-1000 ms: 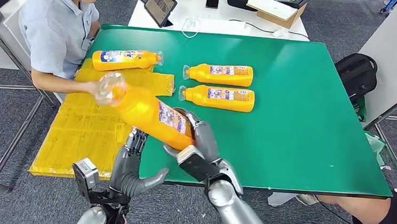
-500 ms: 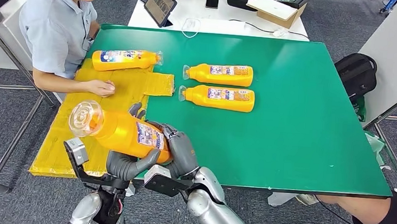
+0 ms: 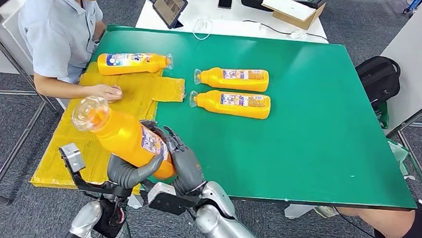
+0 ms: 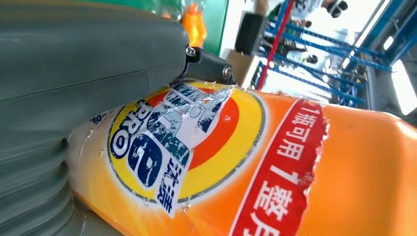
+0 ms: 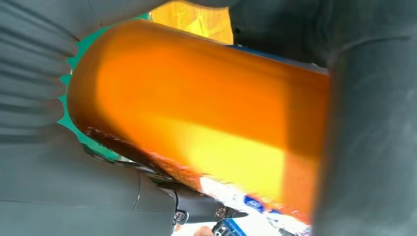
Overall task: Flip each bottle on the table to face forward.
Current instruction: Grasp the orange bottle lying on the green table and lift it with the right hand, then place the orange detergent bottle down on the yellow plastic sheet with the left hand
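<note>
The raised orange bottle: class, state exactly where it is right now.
In the head view the orange bottle is held off the table by the left hand and right hand, over the yellow mat near the green table's front-left edge.

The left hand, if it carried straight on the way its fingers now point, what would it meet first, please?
The left hand already grips the held orange bottle, so that comes first. Beyond it, the line probably runs over the yellow sheet towards the person's hand, though depth is unclear.
</note>
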Robot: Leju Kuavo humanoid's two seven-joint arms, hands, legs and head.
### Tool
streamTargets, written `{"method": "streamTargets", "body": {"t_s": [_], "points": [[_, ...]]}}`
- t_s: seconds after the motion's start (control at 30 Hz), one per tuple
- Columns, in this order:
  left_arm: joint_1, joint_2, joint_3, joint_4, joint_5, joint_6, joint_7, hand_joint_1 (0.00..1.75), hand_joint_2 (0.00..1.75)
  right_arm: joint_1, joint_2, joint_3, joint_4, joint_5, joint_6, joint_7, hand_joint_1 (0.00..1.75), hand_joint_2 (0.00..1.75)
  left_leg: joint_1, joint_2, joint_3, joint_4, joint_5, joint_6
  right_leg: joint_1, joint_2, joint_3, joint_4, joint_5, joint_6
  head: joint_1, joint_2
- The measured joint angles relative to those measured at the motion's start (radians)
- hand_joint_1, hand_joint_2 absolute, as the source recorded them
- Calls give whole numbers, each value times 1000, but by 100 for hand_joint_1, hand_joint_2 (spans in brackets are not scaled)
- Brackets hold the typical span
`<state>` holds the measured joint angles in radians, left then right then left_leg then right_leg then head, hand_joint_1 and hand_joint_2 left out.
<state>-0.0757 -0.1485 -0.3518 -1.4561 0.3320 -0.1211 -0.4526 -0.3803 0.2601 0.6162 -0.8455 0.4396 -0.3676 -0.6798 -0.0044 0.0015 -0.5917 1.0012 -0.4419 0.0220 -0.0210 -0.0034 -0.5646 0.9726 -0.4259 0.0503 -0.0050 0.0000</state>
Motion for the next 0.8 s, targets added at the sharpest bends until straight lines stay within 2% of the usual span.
{"method": "streamTargets", "body": {"t_s": [0.13, 0.4, 0.57, 0.63, 0.73, 0.8], "points": [[2, 0, 10, -7, 44, -42, 0, 175, 175, 37, -27, 4, -51, -14, -13, -17, 0, 0, 0, 0, 0, 0, 0, 0, 0, 0, 0, 0, 0, 0, 0, 0], [6, 0, 12, -15, 64, -57, 2, 175, 175, 66, -56, 15, -103, -22, -24, -19, 0, 0, 0, 0, 0, 0, 0, 0, 0, 0, 0, 0, 0, 0, 0, 0], [13, -5, 38, -41, 126, -52, 6, 175, 175, 159, -113, 3, -220, -26, -108, -19, 0, 0, 0, -1, 0, 0, 0, 0, 0, 0, 0, 0, 0, 0, 0, 0], [10, -6, 67, -50, 51, 33, -16, 175, 175, 221, -147, -20, -302, -25, -166, -19, 0, 0, 0, -1, -1, 0, 0, 0, 0, -1, 0, 0, 0, 0, 0, 0], [-9, 2, 118, -48, -247, 287, -78, 175, 175, 311, -188, -74, -447, -22, -278, -19, 0, 0, 0, -1, -2, 0, -1, 0, 0, -1, -1, -1, 0, 0, 0, 0], [-32, 14, 156, -30, -446, 436, -94, 175, 175, 359, -196, -133, -552, -17, -318, -19, 0, 0, 0, -1, -2, 0, 0, 0, 0, -1, -1, 0, 0, 0, 0, 0]]}}
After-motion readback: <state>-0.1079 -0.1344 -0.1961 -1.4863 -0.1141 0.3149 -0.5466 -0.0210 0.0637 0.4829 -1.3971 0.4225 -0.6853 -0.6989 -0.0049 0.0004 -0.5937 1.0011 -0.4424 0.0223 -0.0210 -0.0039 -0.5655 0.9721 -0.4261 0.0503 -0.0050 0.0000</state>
